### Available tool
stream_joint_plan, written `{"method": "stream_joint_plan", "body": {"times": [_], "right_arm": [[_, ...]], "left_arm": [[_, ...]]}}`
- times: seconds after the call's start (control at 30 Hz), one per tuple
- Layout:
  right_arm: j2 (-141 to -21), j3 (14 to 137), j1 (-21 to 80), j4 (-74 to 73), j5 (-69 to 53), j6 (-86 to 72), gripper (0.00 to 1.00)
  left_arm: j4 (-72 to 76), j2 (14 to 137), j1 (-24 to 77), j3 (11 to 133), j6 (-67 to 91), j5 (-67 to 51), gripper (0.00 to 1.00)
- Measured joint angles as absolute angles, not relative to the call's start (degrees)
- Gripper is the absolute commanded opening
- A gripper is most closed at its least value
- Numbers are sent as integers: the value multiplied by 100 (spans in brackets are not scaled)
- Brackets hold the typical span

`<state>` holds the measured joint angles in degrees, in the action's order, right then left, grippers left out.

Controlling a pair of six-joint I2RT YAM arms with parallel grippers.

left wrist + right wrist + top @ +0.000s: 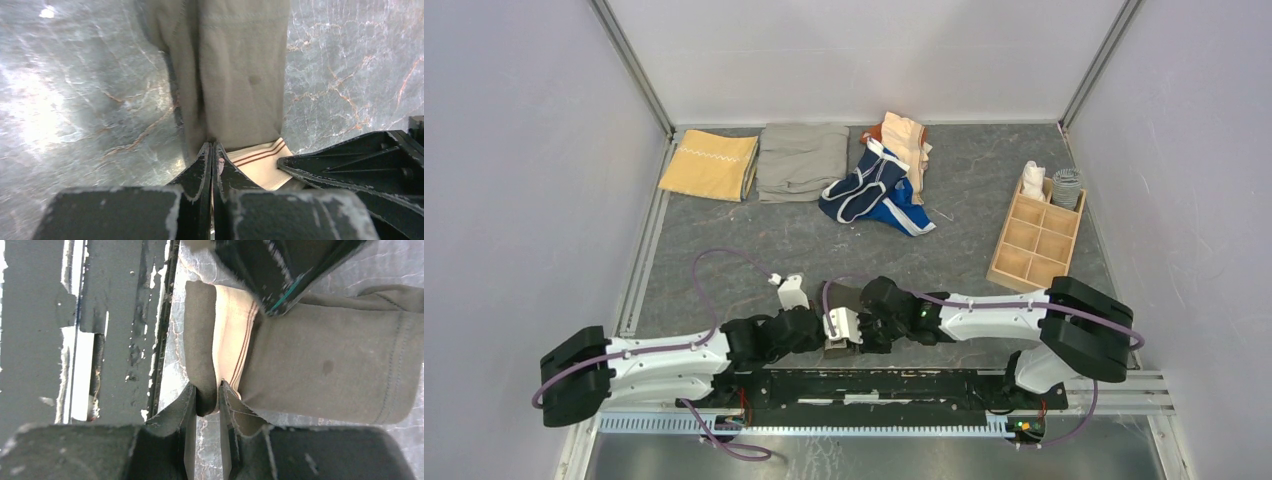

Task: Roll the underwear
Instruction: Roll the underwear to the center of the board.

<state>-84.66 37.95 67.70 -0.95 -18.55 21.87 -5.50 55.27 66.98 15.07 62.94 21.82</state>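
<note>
Right wrist: right gripper [206,390] pinches the grey-brown underwear [325,370] by its tan waistband [230,335]; left gripper [212,146] pressed together on it

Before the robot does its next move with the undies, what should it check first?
1. Right gripper pinching the turned-over waistband end of the grey-brown underwear: ok.
2. Left gripper shut on the same piece: ok.
3. Roll finished: not ok, only the waistband end is turned over and the rest lies spread out.
4. Other underwear pile clear of both arms, at the far side: ok.
5. Free compartments in the wooden tray: ok, several look empty.
</note>
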Motion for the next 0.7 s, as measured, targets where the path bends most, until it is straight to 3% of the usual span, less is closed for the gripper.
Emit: {"method": "stream_joint_plan", "body": {"times": [0.4,0.7], "right_arm": [[-9021,4285,5894,-814,-3693,1520,0],[-9389,4209,5122,-506,-4790,311,0]], "left_arm": [[-2095,3948,6698,1747,6292,2764,2],[-2209,3793,6698,1918,6055,2792,2]]}}
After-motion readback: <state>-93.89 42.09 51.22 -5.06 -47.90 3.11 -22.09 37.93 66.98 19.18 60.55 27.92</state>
